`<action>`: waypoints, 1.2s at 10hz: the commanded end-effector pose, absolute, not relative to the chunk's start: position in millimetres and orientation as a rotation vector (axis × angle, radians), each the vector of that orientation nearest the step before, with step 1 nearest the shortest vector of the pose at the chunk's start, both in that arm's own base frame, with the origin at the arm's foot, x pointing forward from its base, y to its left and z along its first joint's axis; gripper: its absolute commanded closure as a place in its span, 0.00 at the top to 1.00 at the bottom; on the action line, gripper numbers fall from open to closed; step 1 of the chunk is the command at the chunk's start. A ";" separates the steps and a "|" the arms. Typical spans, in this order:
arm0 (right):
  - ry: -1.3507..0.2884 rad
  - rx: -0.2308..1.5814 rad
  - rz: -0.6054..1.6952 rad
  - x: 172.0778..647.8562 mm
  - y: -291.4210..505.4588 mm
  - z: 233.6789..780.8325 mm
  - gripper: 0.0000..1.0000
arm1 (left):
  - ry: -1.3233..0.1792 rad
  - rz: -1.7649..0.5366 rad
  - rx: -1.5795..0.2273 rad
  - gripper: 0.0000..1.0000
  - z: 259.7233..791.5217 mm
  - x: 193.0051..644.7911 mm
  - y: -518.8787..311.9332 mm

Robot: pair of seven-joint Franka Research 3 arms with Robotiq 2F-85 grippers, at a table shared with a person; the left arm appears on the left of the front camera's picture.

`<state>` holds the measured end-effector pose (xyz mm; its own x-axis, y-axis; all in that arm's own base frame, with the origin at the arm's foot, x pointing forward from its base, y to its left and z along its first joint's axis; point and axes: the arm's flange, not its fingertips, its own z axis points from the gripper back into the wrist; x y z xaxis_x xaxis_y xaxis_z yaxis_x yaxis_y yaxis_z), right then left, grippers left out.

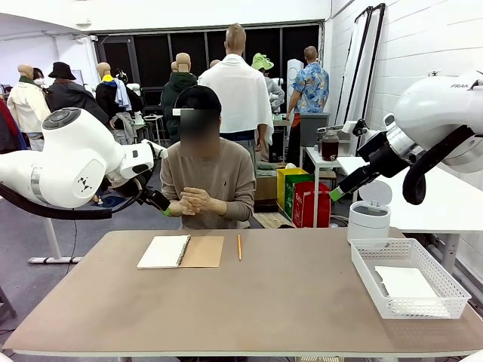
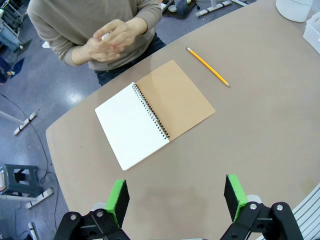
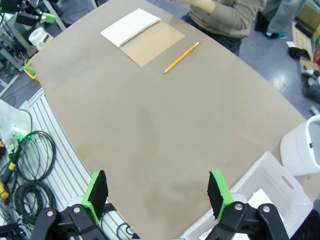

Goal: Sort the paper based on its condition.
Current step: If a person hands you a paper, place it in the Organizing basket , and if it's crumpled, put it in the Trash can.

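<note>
Front view showed the paper (image 1: 405, 282) as a plain white sheet lying flat inside the white mesh basket (image 1: 434, 309), which stood on the table (image 1: 264, 302) at the robot's right, near its edge. Whether it was one sheet or several, and what condition it was in, could not be made out. In the right wrist view a white corner of it (image 3: 260, 196) showed in the basket (image 3: 280, 175), which was cut off by the bottom edge of the picture and partly hidden behind one finger.

The right gripper (image 3: 157, 174) hung high over the table with its jaws wide apart and nothing between the green pads. In the front view it (image 1: 337, 192) pointed down and to the left from a raised, bent arm, above a white lidded bin (image 1: 368, 215) beyond the basket.

The left gripper (image 2: 175, 180) also stood wide open and empty, looking down from above at an open spiral notebook (image 2: 150, 112), its white page beside its folded-back brown cover. A yellow pencil (image 2: 207, 66) lay apart from the notebook. In the front view the left arm rose in a high elbow, and its gripper (image 1: 160, 204) overlapped the person's forearm, so its fingers were hard to tell there.

At the far side the person's hands (image 1: 195, 201) were clasped together above the table edge.
</note>
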<state>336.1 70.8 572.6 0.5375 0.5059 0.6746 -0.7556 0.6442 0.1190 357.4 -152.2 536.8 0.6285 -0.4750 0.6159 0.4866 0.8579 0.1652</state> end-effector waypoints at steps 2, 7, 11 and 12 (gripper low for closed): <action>-0.647 0.426 0.780 336.3 71.7 573.0 1.00 | -0.700 -0.554 -0.017 1.00 536.7 357.5 -151.6; -0.647 0.426 0.780 336.3 71.7 573.0 1.00 | -0.700 -0.554 -0.017 1.00 536.7 357.5 -151.6; -0.647 0.426 0.780 336.3 71.7 573.0 1.00 | -0.700 -0.554 -0.017 1.00 536.7 357.5 -151.6; -0.647 0.426 0.780 336.3 71.7 573.0 1.00 | -0.700 -0.554 -0.017 1.00 536.7 357.5 -151.6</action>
